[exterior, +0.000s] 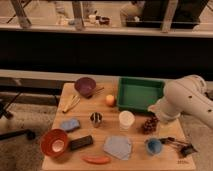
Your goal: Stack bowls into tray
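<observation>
- While the white arm [187,97] reaches in over the right side of the wooden table [137,162], the gripper [156,109] hangs at its lower left end, just off the front right corner of the tray and above the dark red grapes; its jaws stand apart and hold nothing.
- The green tray [139,94] lies at the back right of the table with no bowl in it.
- The dark purple bowl [85,86] sits upright at the back, left of the tray and well apart from it.
- The orange-red bowl [55,142], pale inside, sits at the front left corner.
- The small blue bowl [153,146] sits at the front right, near the grapes and on the near side of them.
- All three bowls rest on the table, apart from one another and unstacked.
- An orange fruit [110,100] lies just beside the tray's left wall.
- A white cup [126,120] stands near mid-table, with a small metal cup [96,118] to its left.
- A blue-grey cloth [118,146] lies in front of the white cup, with a black block [81,143] between it and the orange-red bowl.
- A blue sponge [70,124] lies behind the orange-red bowl.
- A small dark mark [183,162] shows at the table's front right corner; it is too small to read.
</observation>
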### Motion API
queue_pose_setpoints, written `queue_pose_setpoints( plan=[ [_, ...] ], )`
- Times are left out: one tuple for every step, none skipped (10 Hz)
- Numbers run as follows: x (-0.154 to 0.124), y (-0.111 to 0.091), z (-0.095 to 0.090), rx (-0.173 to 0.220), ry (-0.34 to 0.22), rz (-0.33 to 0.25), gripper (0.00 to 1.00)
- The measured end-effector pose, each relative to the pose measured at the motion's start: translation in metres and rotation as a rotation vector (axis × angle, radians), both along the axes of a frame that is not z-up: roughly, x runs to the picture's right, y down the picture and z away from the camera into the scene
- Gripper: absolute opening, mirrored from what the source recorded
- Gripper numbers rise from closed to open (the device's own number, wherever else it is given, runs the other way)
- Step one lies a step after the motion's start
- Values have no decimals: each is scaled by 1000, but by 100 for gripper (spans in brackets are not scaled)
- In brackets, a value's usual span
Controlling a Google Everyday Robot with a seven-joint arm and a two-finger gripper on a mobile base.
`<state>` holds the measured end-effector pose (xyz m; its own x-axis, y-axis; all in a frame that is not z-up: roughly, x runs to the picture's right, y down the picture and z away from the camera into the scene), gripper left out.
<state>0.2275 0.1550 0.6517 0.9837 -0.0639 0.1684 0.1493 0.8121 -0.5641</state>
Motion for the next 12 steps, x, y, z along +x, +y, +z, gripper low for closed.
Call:
queue_pose_setpoints(
  plan=[
    [-10, 5, -1, -13, -26, -5, 80],
    [-23, 11, -1, -30, -58, -14, 80],
    [-36, 17, -1, -43, -86, -29, 80],
    [-47, 26, -2, -58, -111, -44, 80],
    [-57, 34, -4, -71, -133, -60, 80],
    [-70, 42, -6, -77, -159, -77, 80],
    [-85, 50, -9, -83, -185, -100, 80],
    [-93, 55, -10, -86, -200, -113, 80],
    [-103, 62, -12, -90, -218, -131, 80],
    [-113, 69, -14, -91, -237, -151, 80],
    [-121, 75, -14, -92, -250, -164, 80],
    [-133, 83, -13, -94, -268, -184, 80]
  ],
)
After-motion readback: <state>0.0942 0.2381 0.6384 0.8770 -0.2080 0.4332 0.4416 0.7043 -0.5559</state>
